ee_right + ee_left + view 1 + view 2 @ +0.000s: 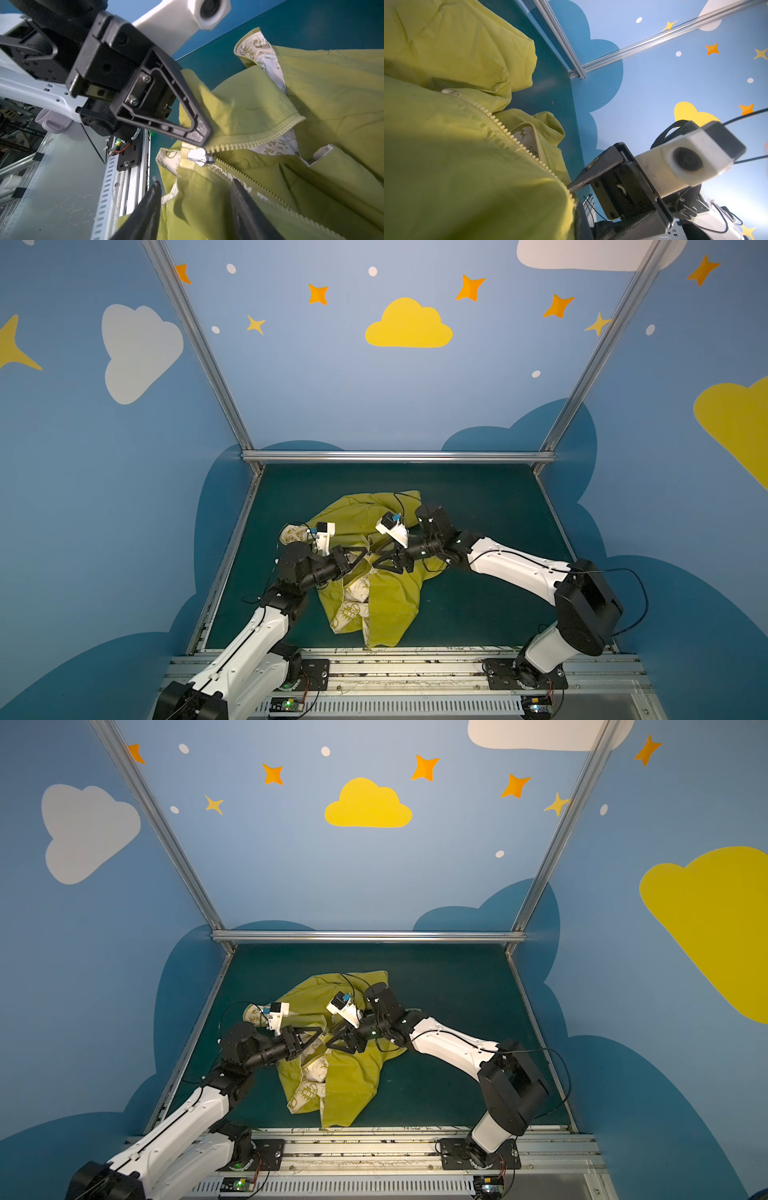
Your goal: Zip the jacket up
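In both top views the jacket (386,597) (345,1073) is seen crumpled on the dark green desk (478,531), its front unzipped and its printed cream lining exposed along the opening. Both arms are extended over the jacket from opposite sides, and the two pincers are placed close together above its open front. The left pincer (367,551) (199,135) is closed together, and the jacket's front edge is pinched in it, right beside the metal zipper slider (200,158). In the right wrist view its triangular tip is pressed against that edge. The right pincer (376,558) (195,185) is held with its fingers (154,193) apart and nothing gripped. The jacket's slider and its two separate rows of teeth are framed just beyond the gap. In the left wrist view much of the frame is filled by the jacket's yellow fabric and one row of teeth.
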Available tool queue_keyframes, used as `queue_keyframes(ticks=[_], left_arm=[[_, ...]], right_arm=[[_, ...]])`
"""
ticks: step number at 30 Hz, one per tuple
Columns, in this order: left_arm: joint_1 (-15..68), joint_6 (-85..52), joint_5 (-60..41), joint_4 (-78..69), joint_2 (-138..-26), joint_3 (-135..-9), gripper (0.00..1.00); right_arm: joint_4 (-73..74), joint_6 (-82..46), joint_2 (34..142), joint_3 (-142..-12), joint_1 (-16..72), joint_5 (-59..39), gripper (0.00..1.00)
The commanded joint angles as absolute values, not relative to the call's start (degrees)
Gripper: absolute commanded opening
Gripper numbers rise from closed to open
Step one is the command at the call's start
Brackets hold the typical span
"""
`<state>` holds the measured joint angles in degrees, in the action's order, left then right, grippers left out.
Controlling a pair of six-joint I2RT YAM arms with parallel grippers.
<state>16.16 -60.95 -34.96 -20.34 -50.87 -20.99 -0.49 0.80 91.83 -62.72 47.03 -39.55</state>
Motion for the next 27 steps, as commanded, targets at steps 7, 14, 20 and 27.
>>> queue_keyframes(ticks=[7, 14, 20, 27], left_arm=[[17.4, -59.2, -33.8, -20.8, -51.2, -20.2, 0.11], [18.2, -57.4, -34.5, -17.5, -54.2, -22.8, 0.11], [18.4, -57.1, -34.3, -16.8, -54.6, -23.3, 0.11], [18.4, -55.4, -32.4, -10.9, -53.4, -24.8, 0.04]], right_arm=[[0.7, -5.2, 93.0, -65.4, 45.2, -44.4, 0.49], [-0.5, -3.7, 92.9, -63.2, 45.1, -44.7, 0.5], [-5.5, 2.4, 94.2, -64.0, 44.8, -45.1, 0.52], [-4.4, 2.4, 93.9, -61.9, 44.7, -44.3, 0.53]])
